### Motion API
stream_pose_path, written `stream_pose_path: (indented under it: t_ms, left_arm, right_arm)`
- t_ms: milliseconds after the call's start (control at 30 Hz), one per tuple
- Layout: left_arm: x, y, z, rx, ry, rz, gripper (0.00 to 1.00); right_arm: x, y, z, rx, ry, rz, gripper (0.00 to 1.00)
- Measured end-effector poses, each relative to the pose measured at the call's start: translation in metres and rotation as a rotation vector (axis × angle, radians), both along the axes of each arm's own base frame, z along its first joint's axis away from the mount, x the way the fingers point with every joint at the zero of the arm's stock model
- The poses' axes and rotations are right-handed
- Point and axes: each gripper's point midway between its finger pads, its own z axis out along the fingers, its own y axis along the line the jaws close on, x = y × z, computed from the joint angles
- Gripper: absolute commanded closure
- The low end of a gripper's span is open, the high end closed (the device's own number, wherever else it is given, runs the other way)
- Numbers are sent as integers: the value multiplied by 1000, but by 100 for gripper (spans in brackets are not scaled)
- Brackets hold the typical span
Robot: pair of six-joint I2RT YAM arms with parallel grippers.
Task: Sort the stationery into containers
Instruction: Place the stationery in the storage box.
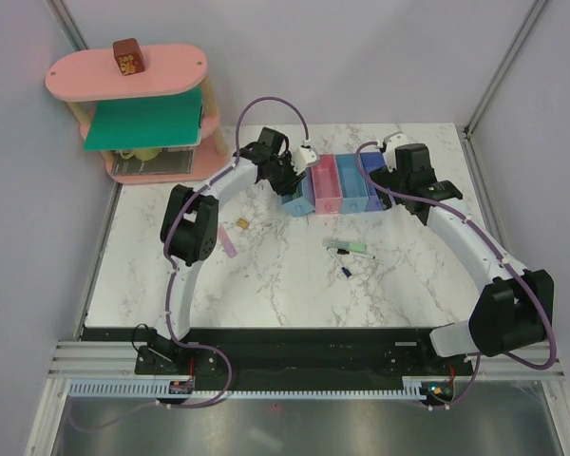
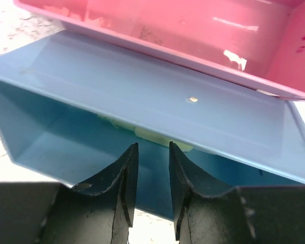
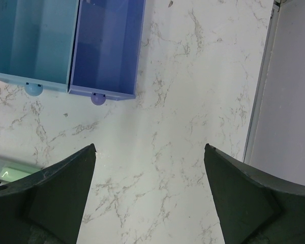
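Note:
The containers are four joined bins: light blue (image 1: 299, 203), pink (image 1: 325, 182), light blue (image 1: 348, 182) and darker blue (image 1: 366, 190). My left gripper (image 1: 290, 180) hovers over the leftmost light blue bin (image 2: 91, 91). Its jaws (image 2: 152, 147) stand a little apart and hold nothing. A pale green item (image 2: 155, 135) lies inside that bin. My right gripper (image 1: 396, 185) is wide open and empty (image 3: 150, 147) over bare table, right of the darker blue bin (image 3: 109, 46). On the table lie a mint green bar with a pen (image 1: 350, 249), a small dark piece (image 1: 346, 272), a lilac bar (image 1: 228, 243) and a tan piece (image 1: 242, 224).
A big pink oval shelf (image 1: 123, 71) with a green panel stands at the back left, with a brown block (image 1: 127, 57) on top. The table's right edge and a frame post (image 3: 264, 76) are close to my right gripper. The pink bin (image 2: 193, 30) adjoins the one under my left gripper.

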Motion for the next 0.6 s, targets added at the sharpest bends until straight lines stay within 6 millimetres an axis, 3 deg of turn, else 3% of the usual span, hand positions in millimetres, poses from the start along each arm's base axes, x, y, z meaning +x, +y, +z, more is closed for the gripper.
stream_pose_path:
  t_ms: [600]
  left_arm:
    - [36, 26, 12, 170, -209, 6, 63]
  right_arm:
    - [0, 0, -1, 1, 2, 0, 5]
